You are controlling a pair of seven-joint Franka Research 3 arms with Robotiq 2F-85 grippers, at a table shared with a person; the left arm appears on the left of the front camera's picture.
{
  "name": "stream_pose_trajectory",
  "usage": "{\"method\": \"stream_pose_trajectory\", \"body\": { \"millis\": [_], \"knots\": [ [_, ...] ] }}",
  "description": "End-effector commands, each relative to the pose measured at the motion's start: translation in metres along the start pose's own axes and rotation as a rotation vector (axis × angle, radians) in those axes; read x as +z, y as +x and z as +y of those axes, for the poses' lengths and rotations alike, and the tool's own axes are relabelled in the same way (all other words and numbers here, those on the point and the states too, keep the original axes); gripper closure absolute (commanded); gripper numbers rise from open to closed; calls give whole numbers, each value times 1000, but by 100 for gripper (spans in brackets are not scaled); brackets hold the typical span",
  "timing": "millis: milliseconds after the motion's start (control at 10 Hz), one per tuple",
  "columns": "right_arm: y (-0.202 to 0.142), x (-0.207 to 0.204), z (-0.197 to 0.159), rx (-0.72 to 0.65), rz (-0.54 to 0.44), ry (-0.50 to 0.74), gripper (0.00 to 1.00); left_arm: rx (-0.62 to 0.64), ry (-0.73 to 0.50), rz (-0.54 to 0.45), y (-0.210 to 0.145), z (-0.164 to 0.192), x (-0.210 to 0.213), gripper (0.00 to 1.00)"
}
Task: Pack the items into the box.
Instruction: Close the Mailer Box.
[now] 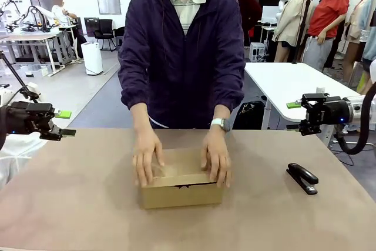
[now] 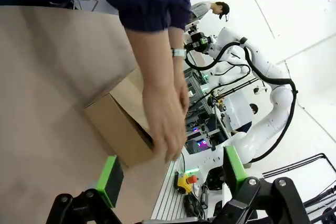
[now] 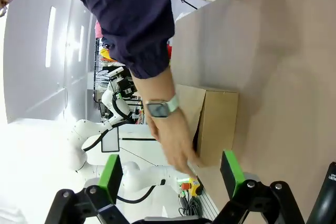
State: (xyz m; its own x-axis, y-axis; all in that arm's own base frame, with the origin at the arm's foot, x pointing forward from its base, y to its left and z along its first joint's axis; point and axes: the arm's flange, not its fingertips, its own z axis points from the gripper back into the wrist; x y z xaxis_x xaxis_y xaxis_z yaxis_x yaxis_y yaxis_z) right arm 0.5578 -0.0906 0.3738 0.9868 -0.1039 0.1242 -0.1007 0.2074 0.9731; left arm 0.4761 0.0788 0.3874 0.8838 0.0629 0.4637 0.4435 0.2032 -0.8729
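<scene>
Both my tools hang clear of the work: my left tool (image 1: 60, 123) at the left edge of the counter (image 1: 76, 204), my right tool (image 1: 298, 116) out past the far right corner, each with its fingers spread wide and nothing between them. The brown cardboard box (image 1: 181, 189) sits mid-counter, near the person's side, with the flap lid folded down over the top. The person's two hands press on it, one hand (image 1: 147, 157) on the left half of the lid, the other hand (image 1: 216, 157) on the right.

The risk I see is reaching in now. With both hands on the lid, any move of mine toward the box would cross a wrist or a finger, so I judge it best to hold off until they lift. The box is light card and could slide or dent under a careless push.

I cannot see inside it: the lid covers the contents, so whether the knife and pouch lie within is a guess, though likely. A black stapler (image 1: 302, 178) lies on the counter to the right, well apart from the box.
</scene>
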Motion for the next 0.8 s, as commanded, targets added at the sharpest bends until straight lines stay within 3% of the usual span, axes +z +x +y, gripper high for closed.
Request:
{"method": "stream_pose_trajectory", "body": {
  "millis": [0,700],
  "knots": [
    [-5,0,0,23,1,1,0,-21,-3,-17,1,1,-1,0],
    [-5,0,0,23,1,1,0,-21,-3,-17,1,1,-1,0]
  ]
}}
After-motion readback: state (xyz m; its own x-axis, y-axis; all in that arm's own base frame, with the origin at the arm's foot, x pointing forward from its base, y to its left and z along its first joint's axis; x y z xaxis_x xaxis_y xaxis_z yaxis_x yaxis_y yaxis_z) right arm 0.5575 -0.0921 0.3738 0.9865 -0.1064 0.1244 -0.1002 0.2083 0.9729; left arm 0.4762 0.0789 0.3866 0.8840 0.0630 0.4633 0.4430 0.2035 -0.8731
